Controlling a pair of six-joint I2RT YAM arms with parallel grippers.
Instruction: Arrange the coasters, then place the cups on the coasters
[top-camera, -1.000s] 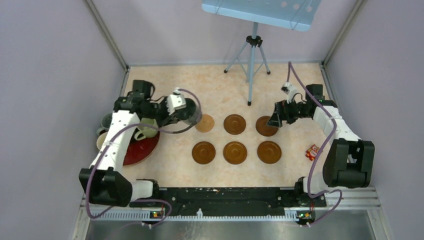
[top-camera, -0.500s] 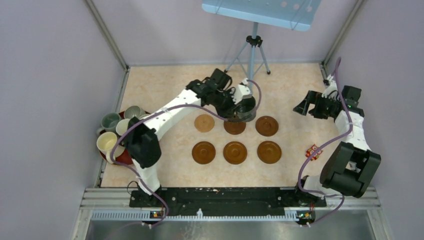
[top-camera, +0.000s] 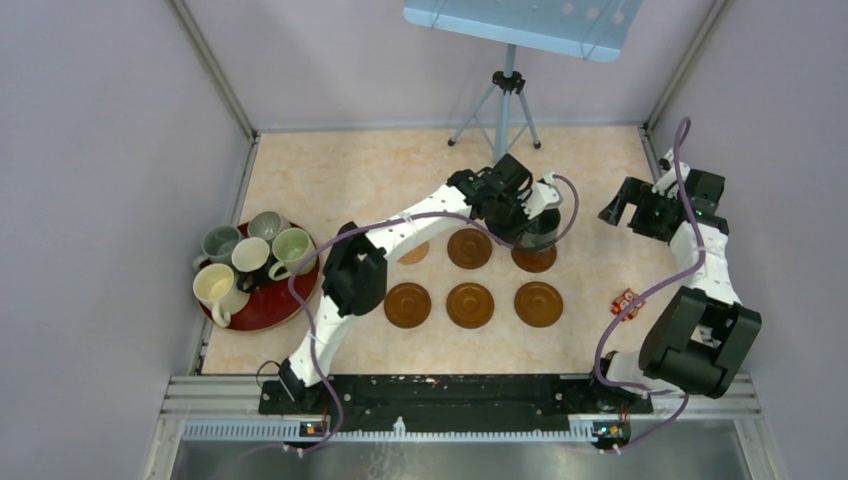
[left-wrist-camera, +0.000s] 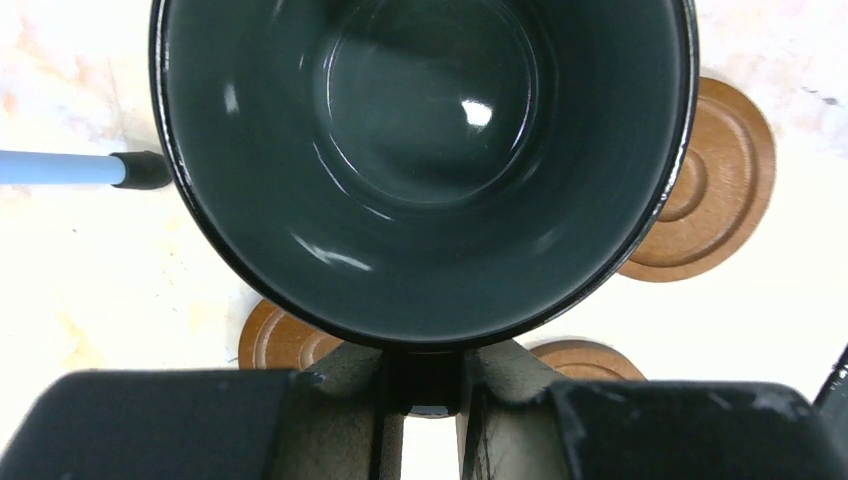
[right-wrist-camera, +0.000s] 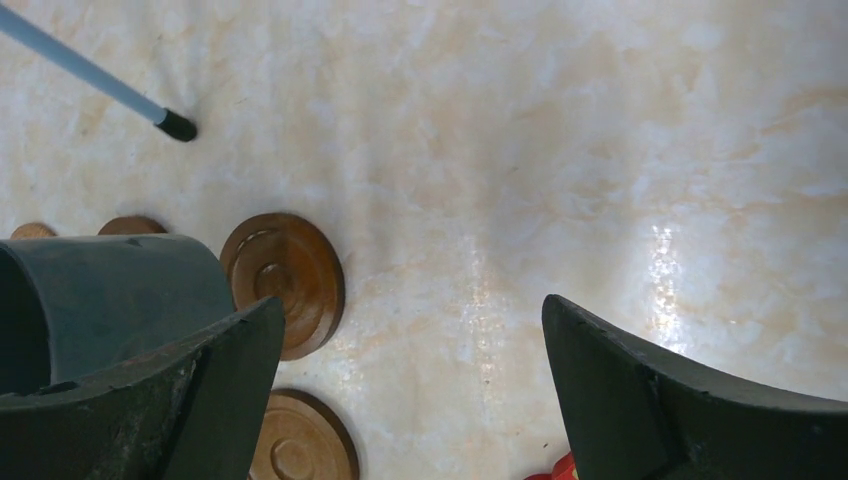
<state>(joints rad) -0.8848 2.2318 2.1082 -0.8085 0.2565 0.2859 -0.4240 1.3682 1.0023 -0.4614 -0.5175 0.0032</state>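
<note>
My left gripper (top-camera: 522, 207) is shut on the handle of a dark green-grey cup (top-camera: 540, 229), which hangs just above the back right coaster (top-camera: 533, 262). In the left wrist view the cup (left-wrist-camera: 420, 150) fills the frame, its handle pinched between the fingers (left-wrist-camera: 505, 385), with coasters (left-wrist-camera: 715, 185) showing below it. Several brown coasters (top-camera: 470, 305) lie in two rows; the arm partly hides the lighter one (top-camera: 412, 252). Several cups (top-camera: 250, 255) stand on the dark red tray (top-camera: 270, 308). My right gripper (top-camera: 614, 210) (right-wrist-camera: 410, 315) is open and empty, right of the rows.
A tripod (top-camera: 505, 120) stands on the back of the table; one leg tip (right-wrist-camera: 178, 126) rests near the back row. A small red packet (top-camera: 626, 303) lies at the right. Purple walls close in the left, back and right sides.
The left arm carried the dark cup from beside the tray across the table to above the back right coaster. The right arm pulled back from that coaster towards the right wall.
</note>
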